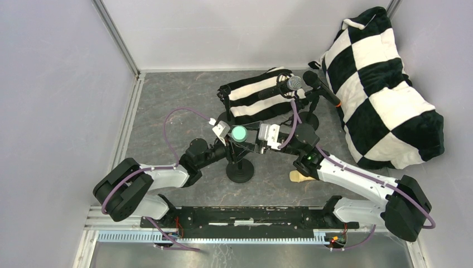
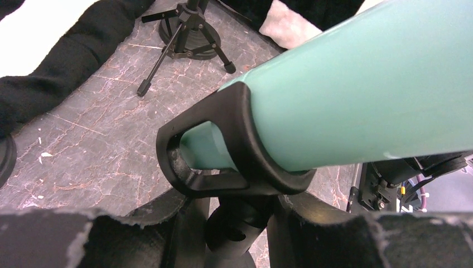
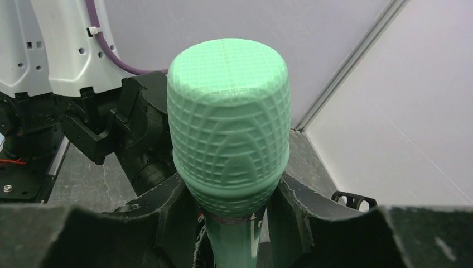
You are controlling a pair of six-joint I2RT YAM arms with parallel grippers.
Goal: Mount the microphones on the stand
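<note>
Centre of top view: mint-green stick microphone [image 1: 239, 134] sits in the black plastic clip [image 2: 245, 145] of the black round-based stand [image 1: 240, 170]. My right gripper [image 3: 234, 220] pinches its neck just under the mesh head. My left gripper [image 2: 237, 223] is clamped on the stand's stem below the clip. Cream-yellow microphone [image 1: 299, 177] lies on the grey stone-patterned table [image 1: 167, 95], right of the base, partly under my right arm. Black silver-mesh-headed microphone [image 1: 290, 85] and all-black microphone [image 1: 323, 88] sit on tripod stands, upper right.

Microphone [image 1: 239, 133] in clip [image 2: 245, 145] atop centre stand [image 1: 240, 170]; bag [image 1: 390, 95] behind, far right.
</note>
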